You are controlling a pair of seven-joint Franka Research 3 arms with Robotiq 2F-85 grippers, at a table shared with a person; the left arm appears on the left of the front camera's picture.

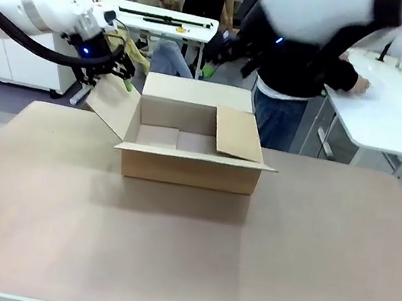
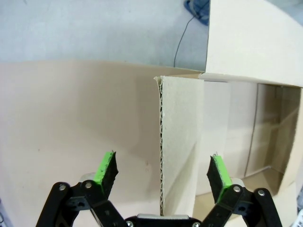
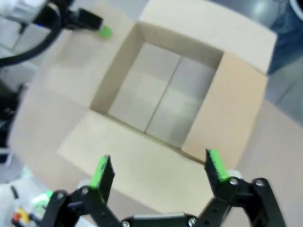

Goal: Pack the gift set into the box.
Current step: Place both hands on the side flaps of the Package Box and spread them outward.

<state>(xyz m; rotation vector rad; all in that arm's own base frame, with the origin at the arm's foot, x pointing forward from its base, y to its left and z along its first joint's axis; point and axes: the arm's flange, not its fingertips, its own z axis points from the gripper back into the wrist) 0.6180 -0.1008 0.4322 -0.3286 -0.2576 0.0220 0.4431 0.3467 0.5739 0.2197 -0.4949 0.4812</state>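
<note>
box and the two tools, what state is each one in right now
box: top open, right flap folded inward, other flaps spread, nothing inside.
left flap: tilted up and outward, its edge between the left tool's pads.
left tool: open, astride that flap, pads clear of it.
right tool: open, holding nothing, above the box.
</note>
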